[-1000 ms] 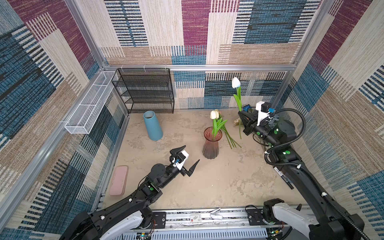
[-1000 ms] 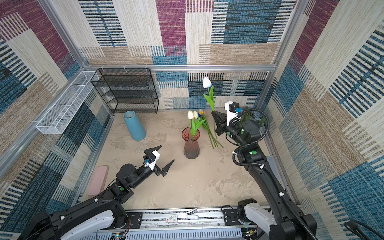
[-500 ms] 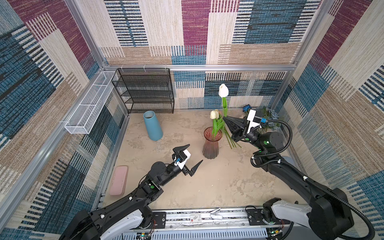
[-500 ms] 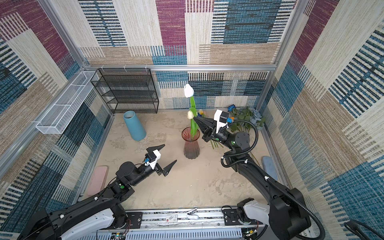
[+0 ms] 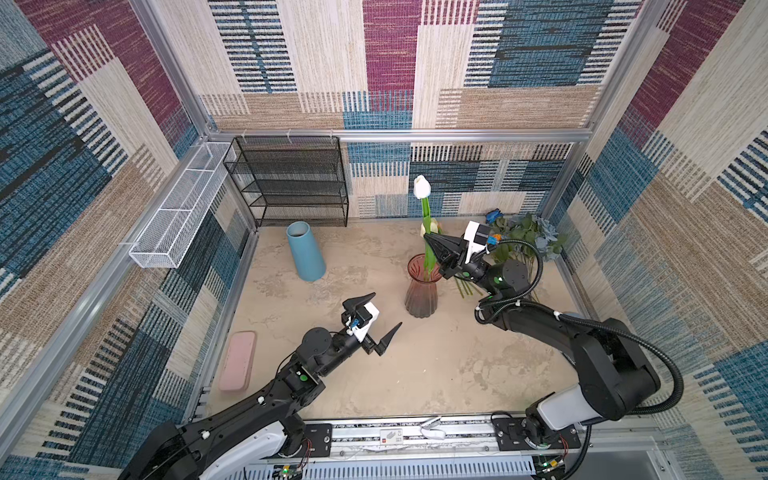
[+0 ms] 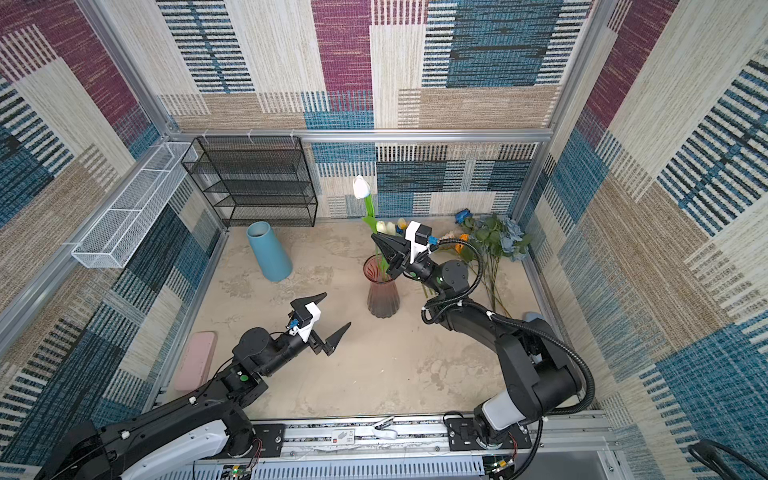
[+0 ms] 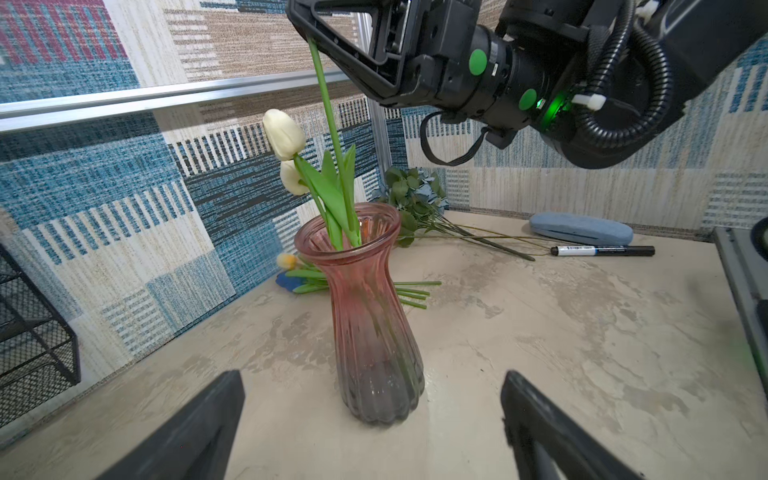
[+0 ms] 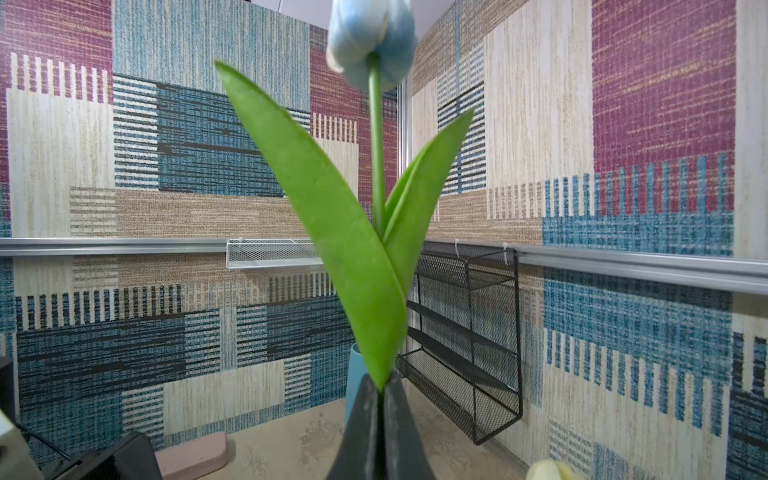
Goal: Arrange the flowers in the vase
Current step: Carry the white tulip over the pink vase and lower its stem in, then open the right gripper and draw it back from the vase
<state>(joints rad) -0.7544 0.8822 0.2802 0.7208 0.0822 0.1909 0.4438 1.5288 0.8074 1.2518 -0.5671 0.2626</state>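
Patterned walls (image 5: 395,62) box a beige tabletop (image 5: 457,374). The right gripper (image 5: 428,239), clamped on the pale tulip (image 5: 421,186), has moved from right to frame centre, with the stem end now inside the pink vase (image 5: 420,291), seemingly ready for release. The left gripper (image 5: 387,308) waits spread and empty.

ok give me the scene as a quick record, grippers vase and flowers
pink vase: upright, holds cream tulips
right gripper: shut on blue-white tulip stem, lower stem inside the pink vase mouth
left gripper: open, empty, in front of the pink vase
loose flowers: lying flat, back right corner
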